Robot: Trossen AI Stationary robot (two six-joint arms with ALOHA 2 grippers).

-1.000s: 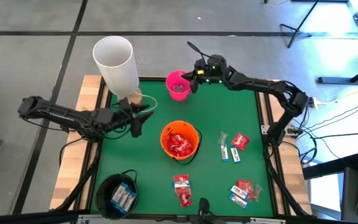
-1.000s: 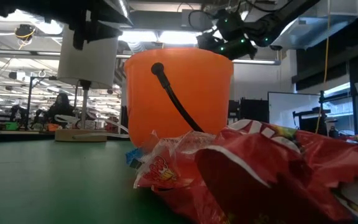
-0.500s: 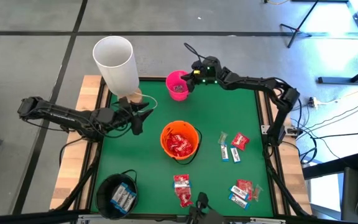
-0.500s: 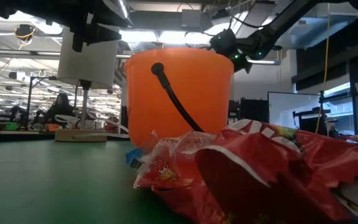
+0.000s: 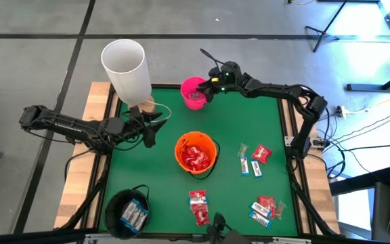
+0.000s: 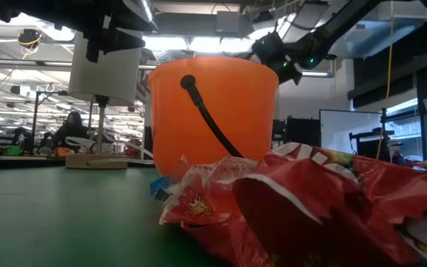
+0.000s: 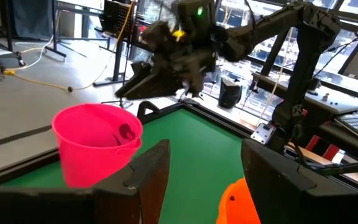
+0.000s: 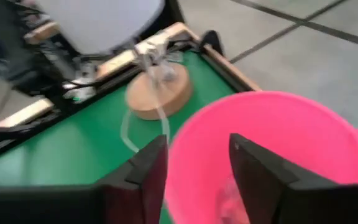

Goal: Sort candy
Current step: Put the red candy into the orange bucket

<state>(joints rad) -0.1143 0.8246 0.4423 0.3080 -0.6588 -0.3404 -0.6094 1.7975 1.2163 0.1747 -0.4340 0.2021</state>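
Green table (image 5: 161, 183), orange bucket (image 5: 196, 153) mid-table as the red-packet bin. Right gripper (image 5: 206, 90) hovers over the pink bucket (image 5: 193, 92) behind it, jaws parted, nothing visibly held. Left gripper (image 5: 152, 126) waits left of orange, jaws apart, empty. Loose candy (image 5: 259, 207) lies right and in front.
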